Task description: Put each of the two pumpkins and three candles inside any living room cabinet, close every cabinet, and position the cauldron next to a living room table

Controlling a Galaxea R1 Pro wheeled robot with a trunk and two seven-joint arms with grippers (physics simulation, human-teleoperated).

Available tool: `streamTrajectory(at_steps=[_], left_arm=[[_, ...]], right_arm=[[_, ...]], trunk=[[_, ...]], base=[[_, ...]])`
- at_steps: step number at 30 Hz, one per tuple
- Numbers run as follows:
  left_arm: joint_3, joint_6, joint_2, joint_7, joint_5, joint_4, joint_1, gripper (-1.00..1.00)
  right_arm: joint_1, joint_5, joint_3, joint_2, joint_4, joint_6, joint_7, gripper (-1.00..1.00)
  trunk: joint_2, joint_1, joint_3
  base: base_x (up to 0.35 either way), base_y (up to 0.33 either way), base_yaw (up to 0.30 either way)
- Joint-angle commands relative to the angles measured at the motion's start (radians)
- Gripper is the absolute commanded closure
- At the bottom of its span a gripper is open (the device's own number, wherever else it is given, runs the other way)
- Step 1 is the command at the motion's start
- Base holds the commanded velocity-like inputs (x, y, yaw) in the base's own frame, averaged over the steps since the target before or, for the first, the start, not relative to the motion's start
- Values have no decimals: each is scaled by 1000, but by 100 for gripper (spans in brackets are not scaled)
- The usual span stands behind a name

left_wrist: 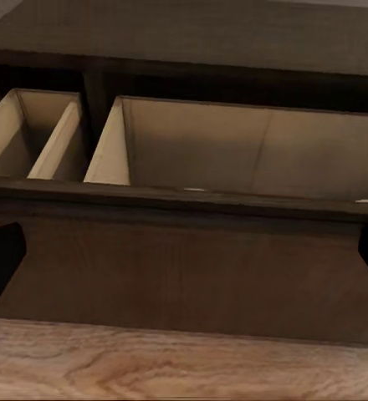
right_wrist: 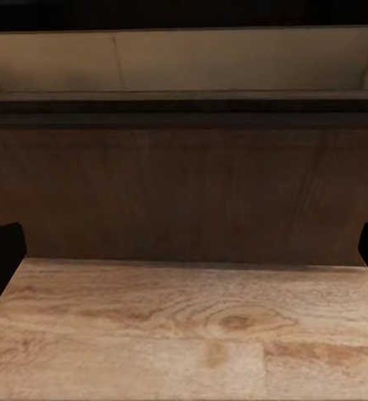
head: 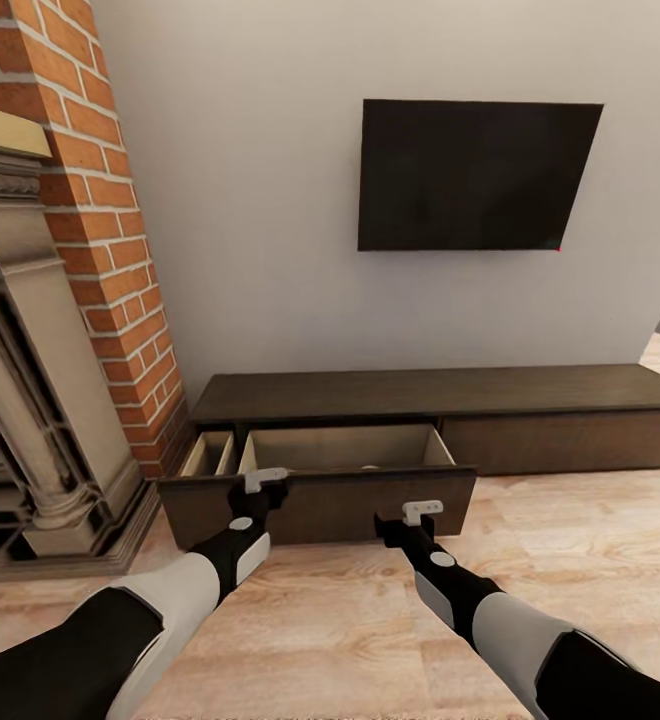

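Now your dark-brown cabinet (head: pixel 440 400) has its drawer (head: pixel 320 500) pulled out, pale inside; both pincers (head: pixel 260 487) (head: pixel 417 520) spread apart, facing its front, bare floor (head: pixel 350 620) below.

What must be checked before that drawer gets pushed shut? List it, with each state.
1. Left gripper empty: ok, open, nothing between its fingers.
2. Right gripper empty: ok, open.
3. Both grippers facing the drawer front: ok.
4. Drawer shut: not ok, it is pulled out.
5. Pumpkins and candles inside: cannot tell, the drawer front hides the floor of the drawer.
6. Rest of the cabinet shut: ok, the right-hand front sits flush.
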Motion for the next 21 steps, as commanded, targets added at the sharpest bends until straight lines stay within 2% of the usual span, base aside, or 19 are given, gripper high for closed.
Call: streamTrajectory(at_steps=[1,5,21], left_arm=[[-9,-13,0,4,6,7,0,-100],[-9,-78,-1,3,5,30,8,-100],[-11,-106,4,3,3,36,14,-100]], right_arm=[[-1,-5,9,0,-1,-3,-6,-100],[-1,-4,10,-1,-12,-3,-6,-100],[-1,-2,13,0,-30,-8,-7,-100]], trunk=[[-8,4,-4],[-36,19,-17],[-148,80,-67]], base=[[0,0,0],[0,0,0],[0,0,0]])
